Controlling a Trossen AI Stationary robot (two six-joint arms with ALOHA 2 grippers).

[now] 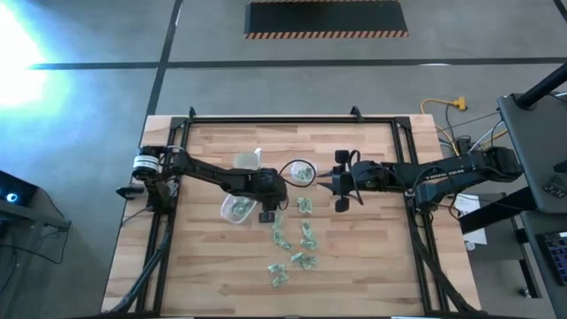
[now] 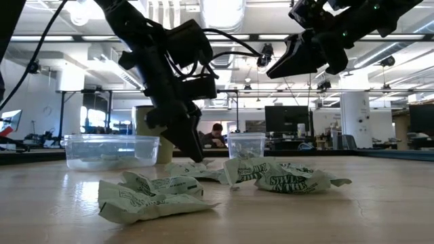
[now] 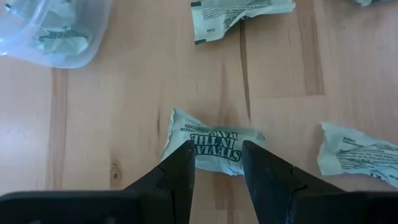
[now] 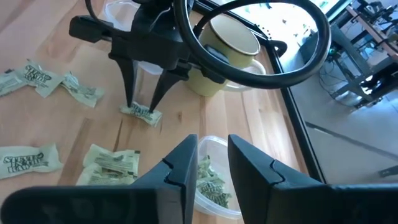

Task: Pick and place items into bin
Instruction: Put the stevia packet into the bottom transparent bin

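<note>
Left wrist view: my left gripper (image 3: pixel 217 171) straddles a pale-green crinkled wrapped packet (image 3: pixel 211 148) mid-table, fingers spread beside its edges. My right gripper (image 4: pixel 208 165) hovers, fingers apart and empty, over the clear round bin (image 4: pixel 214 186).

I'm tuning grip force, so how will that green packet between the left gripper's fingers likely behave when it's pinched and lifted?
The packet looks crinkled and thin, so it will probably crush rather than resist. It seems light and flat, unlikely to roll. The left gripper straddles its middle with fingers open, so the loose ends may droop or flap once lifted.
</note>
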